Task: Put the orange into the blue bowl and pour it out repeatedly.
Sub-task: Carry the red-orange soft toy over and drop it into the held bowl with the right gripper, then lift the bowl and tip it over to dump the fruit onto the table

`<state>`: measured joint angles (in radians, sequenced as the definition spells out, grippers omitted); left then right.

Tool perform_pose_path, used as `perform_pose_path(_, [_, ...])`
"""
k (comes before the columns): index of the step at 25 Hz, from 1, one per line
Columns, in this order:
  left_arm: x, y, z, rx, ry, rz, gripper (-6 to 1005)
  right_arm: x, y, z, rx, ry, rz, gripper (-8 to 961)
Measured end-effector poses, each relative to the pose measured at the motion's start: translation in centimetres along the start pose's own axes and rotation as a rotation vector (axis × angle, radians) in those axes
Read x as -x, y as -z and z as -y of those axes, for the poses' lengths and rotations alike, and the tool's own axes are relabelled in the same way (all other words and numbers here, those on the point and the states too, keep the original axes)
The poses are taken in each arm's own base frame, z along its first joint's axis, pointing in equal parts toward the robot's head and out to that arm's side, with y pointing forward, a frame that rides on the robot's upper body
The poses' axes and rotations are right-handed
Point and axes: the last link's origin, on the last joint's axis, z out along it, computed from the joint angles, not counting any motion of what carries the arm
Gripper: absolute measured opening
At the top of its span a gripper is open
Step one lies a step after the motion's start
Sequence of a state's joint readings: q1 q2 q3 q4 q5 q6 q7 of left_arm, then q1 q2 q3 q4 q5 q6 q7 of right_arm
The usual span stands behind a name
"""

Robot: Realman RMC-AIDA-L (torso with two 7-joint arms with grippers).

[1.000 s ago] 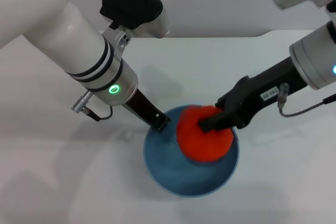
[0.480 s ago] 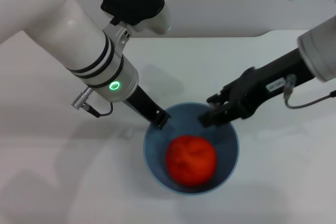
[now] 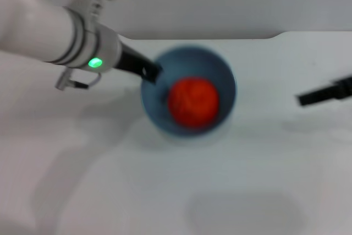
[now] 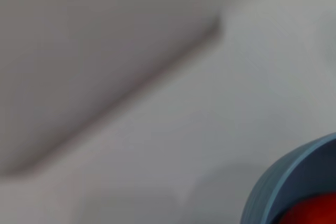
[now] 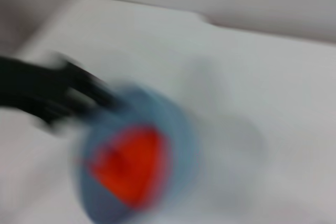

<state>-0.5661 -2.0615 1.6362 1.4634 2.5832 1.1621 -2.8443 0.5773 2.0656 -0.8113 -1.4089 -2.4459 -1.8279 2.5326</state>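
Note:
The orange (image 3: 192, 102) lies inside the blue bowl (image 3: 221, 74), near its middle. My left gripper (image 3: 149, 73) is shut on the bowl's left rim and holds the bowl up off the white table. My right gripper (image 3: 303, 99) is far off at the right edge, well away from the bowl, with nothing seen in it. The left wrist view shows only a piece of the bowl's rim (image 4: 281, 182) and a bit of the orange (image 4: 315, 211). In the right wrist view the bowl (image 5: 176, 124) holds the orange (image 5: 128, 163), and the left gripper (image 5: 102, 100) reaches its rim.
The white table (image 3: 165, 191) spreads under the bowl, with a soft shadow (image 3: 245, 210) on it at the front. The table's back edge (image 3: 275, 37) runs just behind the bowl, with a grey wall beyond.
My right gripper let the orange drop into the bowl and pulled away to the right. My left gripper then lifted the bowl with the orange, moving it back and up.

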Motion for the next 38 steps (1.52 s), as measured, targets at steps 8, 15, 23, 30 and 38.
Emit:
perform_pose_path(8, [0.1, 3.3, -0.7, -0.228, -0.255, -0.419, 0, -4.3, 0.3, 3.1, -0.058, -0.141, -0.08, 495])
perform_pose_path(15, [2.0, 2.5, -4.4, -0.392, -0.542, -0.645, -1, -6.1, -0.6, 3.9, -0.063, -0.162, -0.174, 491])
perform_pose_path(23, [5.8, 0.5, -9.1, -0.676, -0.945, -0.919, -1, -6.6, -0.3, 4.3, -0.062, -0.189, -0.164, 493])
perform_pose_path(30, [7.0, 0.8, -10.1, -0.89, -0.986, -0.993, 0, -6.7, -0.3, 4.3, -0.064, -0.191, -0.161, 492])
perform_pose_path(38, [5.4, 1.0, -7.6, -0.825, -0.659, -0.907, 0, -6.2, -0.5, 4.0, -0.057, -0.162, -0.159, 492])
